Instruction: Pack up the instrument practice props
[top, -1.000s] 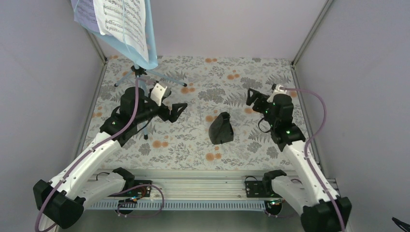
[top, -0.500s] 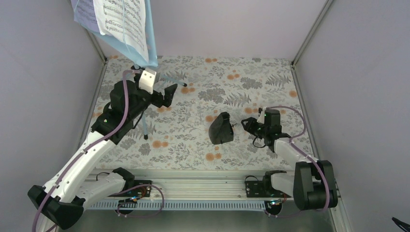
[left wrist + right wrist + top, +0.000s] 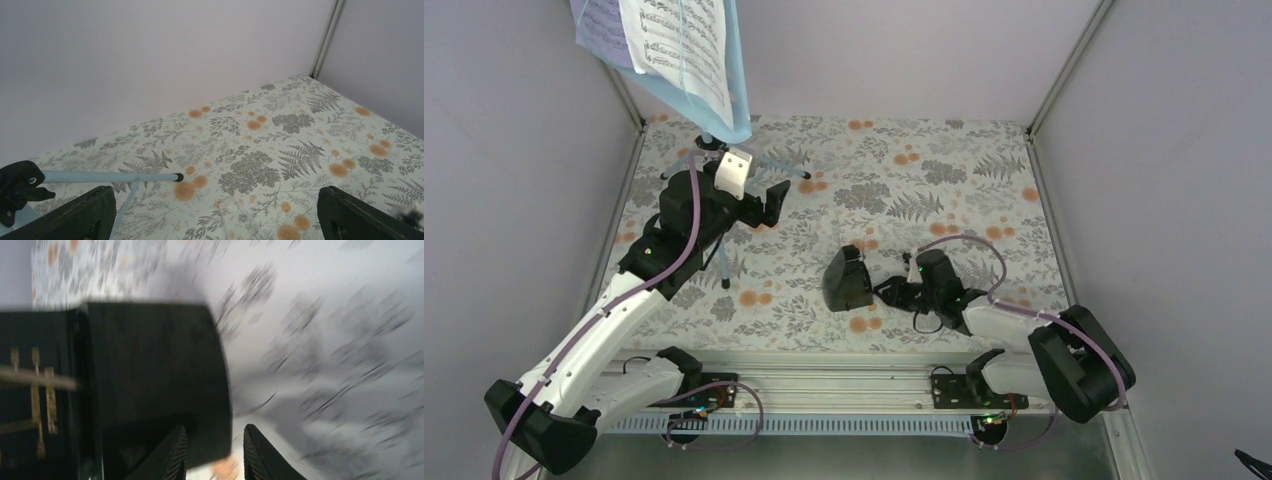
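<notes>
The light blue music stand rises at the back left with white sheet music and a lavender page on it. Its thin tripod legs spread on the cloth, and one leg shows in the left wrist view. My left gripper hovers open just right of the legs, holding nothing. The black metronome sits mid-table. My right gripper lies low against its right side. The jaws are narrowed around the metronome's corner; blur hides whether they clamp it.
A floral cloth covers the table, boxed in by pale walls and two metal corner posts. The arms' mounting rail runs along the near edge.
My right arm dropped low and swept left to the metronome, its jaws narrowing. The metronome slid left and nearer. My left gripper moved up-left toward the stand's legs.
</notes>
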